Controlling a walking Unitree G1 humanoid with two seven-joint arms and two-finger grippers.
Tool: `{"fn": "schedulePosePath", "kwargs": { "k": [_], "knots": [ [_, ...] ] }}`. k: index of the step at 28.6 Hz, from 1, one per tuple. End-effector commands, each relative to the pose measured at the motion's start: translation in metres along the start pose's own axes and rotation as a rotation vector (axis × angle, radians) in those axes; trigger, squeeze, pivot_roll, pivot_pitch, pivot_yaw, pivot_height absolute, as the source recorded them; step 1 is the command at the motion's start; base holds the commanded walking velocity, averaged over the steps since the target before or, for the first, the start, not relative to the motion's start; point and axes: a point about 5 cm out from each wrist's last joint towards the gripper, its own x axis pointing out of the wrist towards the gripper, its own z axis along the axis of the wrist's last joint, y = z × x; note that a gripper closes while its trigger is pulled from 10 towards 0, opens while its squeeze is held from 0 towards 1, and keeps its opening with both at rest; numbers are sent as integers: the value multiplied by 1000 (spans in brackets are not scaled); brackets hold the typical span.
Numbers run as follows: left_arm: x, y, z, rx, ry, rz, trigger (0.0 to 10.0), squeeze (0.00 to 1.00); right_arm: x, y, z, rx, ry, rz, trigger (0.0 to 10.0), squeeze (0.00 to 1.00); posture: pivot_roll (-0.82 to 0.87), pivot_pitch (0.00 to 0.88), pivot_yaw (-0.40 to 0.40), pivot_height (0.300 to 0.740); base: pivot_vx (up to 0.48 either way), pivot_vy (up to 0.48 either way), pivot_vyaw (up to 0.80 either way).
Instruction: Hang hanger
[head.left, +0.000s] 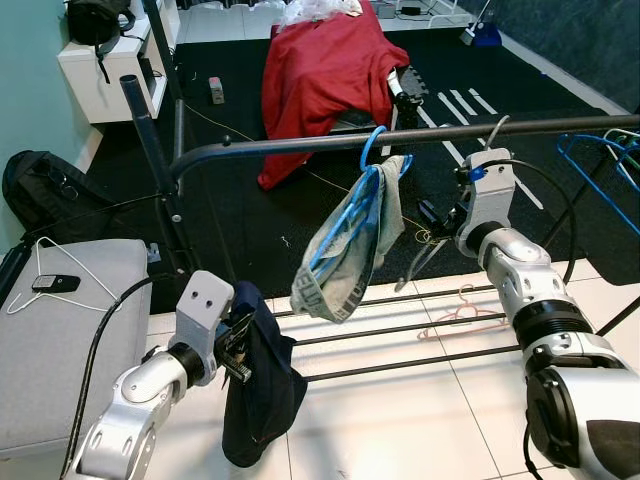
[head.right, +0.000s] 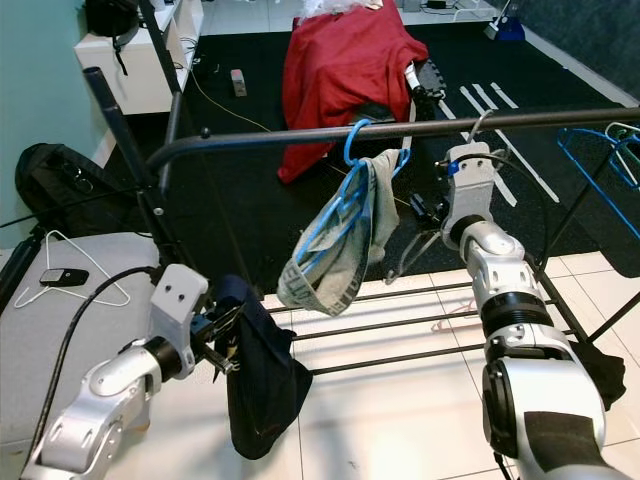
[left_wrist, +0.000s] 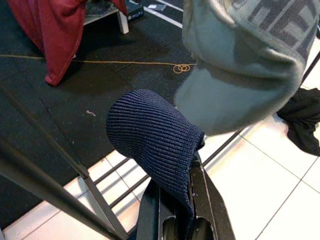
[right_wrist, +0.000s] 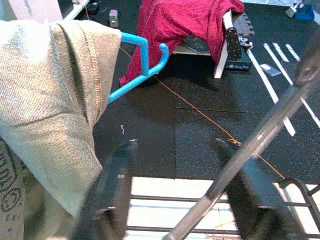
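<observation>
While the long black metal rail (head.left: 420, 137) of the clothes rack crosses the left eye view, one blue plastic hanger (head.left: 372, 160) is seen hooked over it, carrying a grey-green garment (head.left: 350, 250) that droops below. The right arm is raised with its elbow bent, and the right tool (head.left: 440, 215) is held just below the rail, beside the garment; a second blue hanger (head.left: 600, 160) is seen at the rail's far right end, and one pink hanger (head.left: 462, 312) lies on the white tiled floor (head.left: 400, 420). The left arm is bent low in front, and the left tool (head.left: 238, 345) is clamped on one dark navy knitted garment (head.left: 258, 400) that hangs from it. One white wire hanger (head.left: 60, 270) rests on a grey cushion (head.left: 60, 340).

In the right eye view, a red cloth (head.right: 345, 70) is seen draped over furniture on the dark mat behind the rack.

In the left wrist view, the navy knit (left_wrist: 155, 135) is pinched between the black fingers (left_wrist: 210, 200), with the grey-green garment just beyond.

In the right wrist view, the two blurred fingers (right_wrist: 112, 195) are spread wide with a grey hanger's arm between them; the blue hanger's hook (right_wrist: 145, 60) and the grey-green fabric lie to one side, and the grey hanger's arm crosses diagonally near the other finger.
</observation>
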Motion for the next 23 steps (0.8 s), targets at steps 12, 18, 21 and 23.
{"fn": "schedulePosePath", "kwargs": {
  "k": [12,18,21,23],
  "knots": [
    [-5,-2,9,52,0,-47,10000,0,-2,1,-7,-5,11,-7,10000,0,-23,147,24,740,0,0,0],
    [-1,-4,9,15,9,-34,10000,0,-2,-2,4,24,-58,-25,0,0,-42,143,27,740,0,0,0],
    [-1,-2,6,-17,21,-4,10000,0,-4,5,11,38,-117,-21,0,0,-56,133,25,740,0,0,0],
    [-2,-1,4,-27,24,7,10000,0,-5,10,14,43,-144,-14,0,0,-59,131,25,740,0,0,0]
  ]
}}
